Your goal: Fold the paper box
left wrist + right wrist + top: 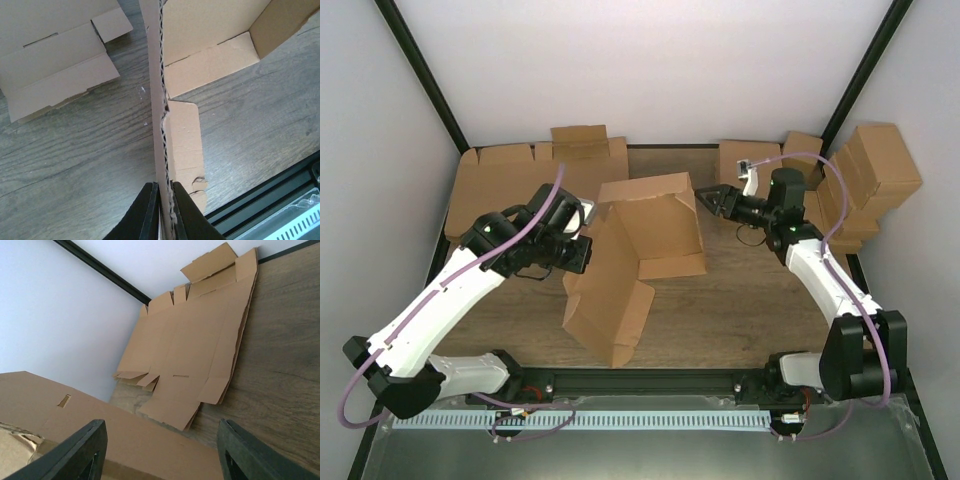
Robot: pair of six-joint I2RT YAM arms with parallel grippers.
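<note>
Left wrist view, Ben: what is the left hand (162, 186) doing?

Pinched narrow on a raw upright edge of the paper box (210, 65), Ana. The corrugation runs straight up from between its fingers (145, 215).

And the right hand (712, 200)?

Jaws apart, with nothing gripped that I can see. From above it sits at the far right corner of the box's raised wall. Its own camera shows a brown panel just beyond the fingers (84, 451).

Where is the box overall?

In the middle of the counter (740, 300), half formed. The far wall is up, and the left hand has the long left panel lifted on edge.

What could go wrong?

I'd judge the pinch to be on one thin edge. A push from the right hand could twist the sheet out of that grip or crease it off a score line. If the pinch slackens, the lifted panel could flop flat.

Anything hidden?

From above, the left hand covers its own fingertips. I can't tell whether the right hand touches the wall. The near flap's tabs are too small to read. The flat blanks (510, 180) at the far left and the finished boxes (875, 165) at the far right sit well apart.
</note>
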